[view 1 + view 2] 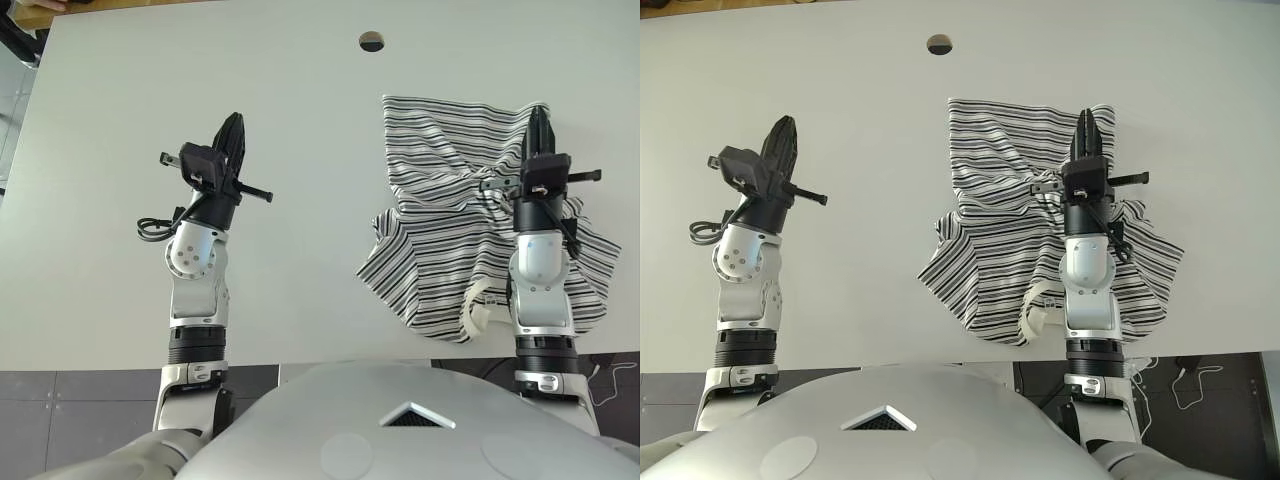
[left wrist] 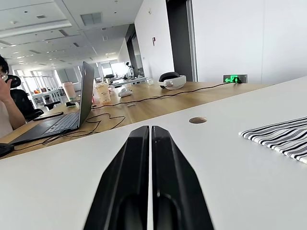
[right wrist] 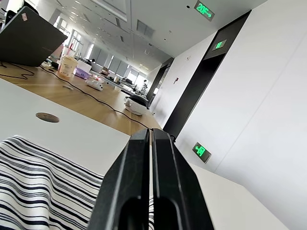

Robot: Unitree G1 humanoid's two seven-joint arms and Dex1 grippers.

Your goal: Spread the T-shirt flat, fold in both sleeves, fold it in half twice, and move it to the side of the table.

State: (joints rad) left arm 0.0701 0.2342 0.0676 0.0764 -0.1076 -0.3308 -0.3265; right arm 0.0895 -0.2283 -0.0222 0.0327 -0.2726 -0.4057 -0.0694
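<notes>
A black-and-white striped T-shirt lies crumpled on the right half of the white table, its collar near the front edge. My right gripper is raised over the shirt's far right part, fingers shut with nothing between them, as the right wrist view confirms. My left gripper is held above bare table well left of the shirt, also shut and empty; in the left wrist view its fingers meet, with the shirt's edge off to one side.
A round cable hole sits in the table near the far edge. The table's left half is bare white surface. Beyond the far edge stand wooden desks with a laptop and cables.
</notes>
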